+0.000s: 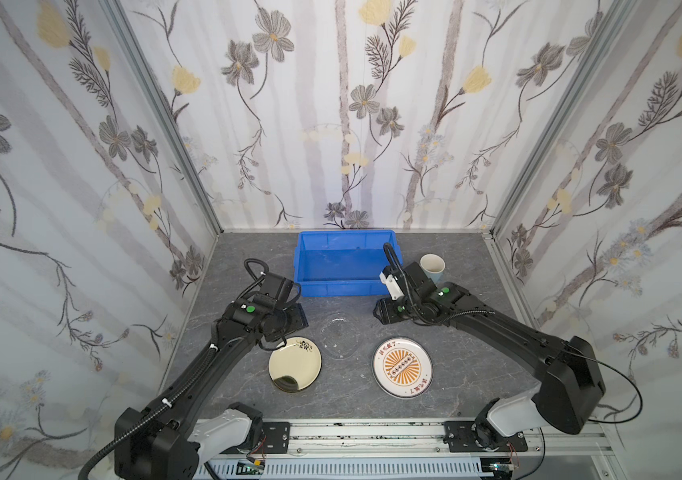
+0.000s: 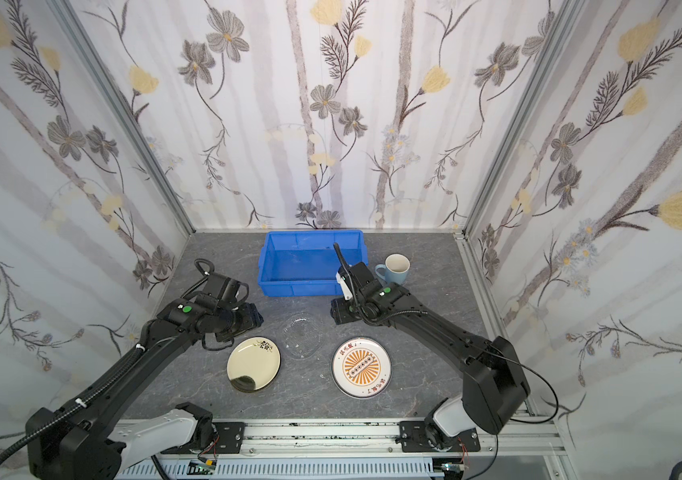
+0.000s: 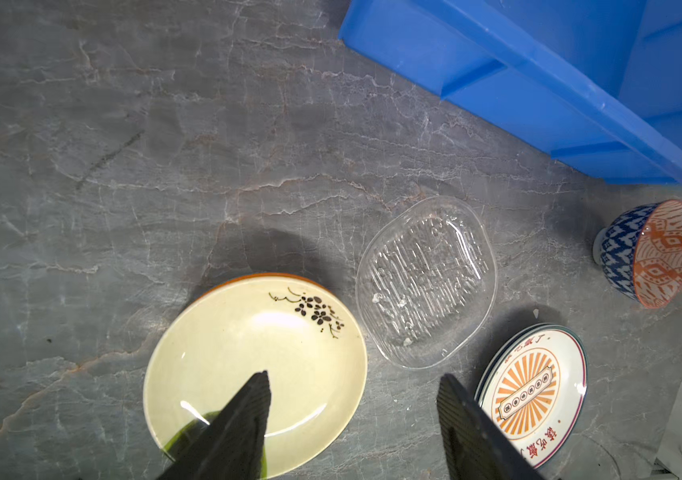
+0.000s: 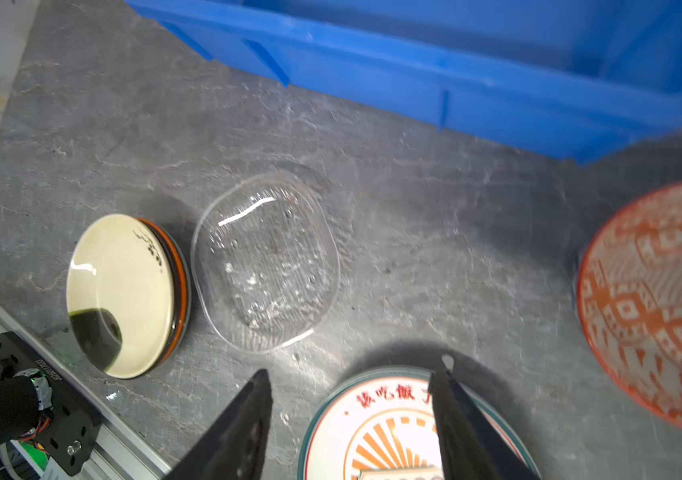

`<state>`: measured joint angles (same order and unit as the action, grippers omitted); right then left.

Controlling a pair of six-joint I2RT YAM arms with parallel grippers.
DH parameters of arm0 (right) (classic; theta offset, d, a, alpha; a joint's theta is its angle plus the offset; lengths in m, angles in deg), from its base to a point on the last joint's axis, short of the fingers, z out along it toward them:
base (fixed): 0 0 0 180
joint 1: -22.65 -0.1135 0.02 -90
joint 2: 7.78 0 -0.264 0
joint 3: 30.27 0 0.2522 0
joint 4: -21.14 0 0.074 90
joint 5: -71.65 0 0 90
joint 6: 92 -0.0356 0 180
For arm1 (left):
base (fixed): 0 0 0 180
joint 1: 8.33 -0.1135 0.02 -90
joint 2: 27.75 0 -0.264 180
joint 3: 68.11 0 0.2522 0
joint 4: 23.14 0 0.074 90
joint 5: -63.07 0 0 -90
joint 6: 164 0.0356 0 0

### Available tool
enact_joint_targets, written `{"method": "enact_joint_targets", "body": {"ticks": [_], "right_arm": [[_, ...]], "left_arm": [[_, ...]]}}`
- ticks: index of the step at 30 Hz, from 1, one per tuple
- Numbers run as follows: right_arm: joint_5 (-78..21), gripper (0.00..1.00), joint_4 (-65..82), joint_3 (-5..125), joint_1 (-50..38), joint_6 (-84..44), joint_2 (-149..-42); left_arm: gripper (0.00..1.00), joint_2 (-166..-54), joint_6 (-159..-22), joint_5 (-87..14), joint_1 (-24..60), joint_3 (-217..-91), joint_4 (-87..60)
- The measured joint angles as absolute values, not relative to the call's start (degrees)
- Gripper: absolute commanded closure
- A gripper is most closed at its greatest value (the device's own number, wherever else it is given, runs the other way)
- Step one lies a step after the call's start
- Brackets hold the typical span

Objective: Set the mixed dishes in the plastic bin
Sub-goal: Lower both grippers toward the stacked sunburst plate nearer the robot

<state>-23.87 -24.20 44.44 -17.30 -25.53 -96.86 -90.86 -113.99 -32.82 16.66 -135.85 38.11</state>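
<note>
Here left claw (image 3: pixel 354 376) gapes near cream plate (image 3: pixel 256 332); right claw (image 4: pixel 352 372) gapes near sunburst plate (image 4: pixel 372 432).

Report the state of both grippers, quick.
Left gripper: open, holding nothing.
Right gripper: open, holding nothing.

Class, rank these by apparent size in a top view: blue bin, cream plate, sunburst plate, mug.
1. blue bin
2. sunburst plate
3. cream plate, only slightly smaller
4. mug, though it stands farther from the camera
</note>
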Motion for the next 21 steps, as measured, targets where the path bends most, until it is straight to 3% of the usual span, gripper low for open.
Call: {"method": "enact_joint_targets", "body": {"ticks": [6,10,15,21], "right_arm": [[-21.0,0.40,-23.7,30.7,-17.4,-32.6,-81.7],[-18.9,0.39,-24.7,23.6,-17.1,-38.1,-74.0],[-17.5,0.40,-27.0,19.8,-16.6,-43.2,-69.9],[-17.0,0.42,-29.3,19.3,-15.6,-45.5,-68.8]], "left_arm": [[0.38,-93.6,-116.8,-34.2,25.4,-138.1,36.4],[0.50,-101.2,-117.1,-34.8,32.2,-142.1,33.5],[0.68,-112.0,-116.2,-36.2,39.9,-145.7,30.7],[0.73,-121.0,-114.7,-37.6,45.6,-149.7,29.1]]}}
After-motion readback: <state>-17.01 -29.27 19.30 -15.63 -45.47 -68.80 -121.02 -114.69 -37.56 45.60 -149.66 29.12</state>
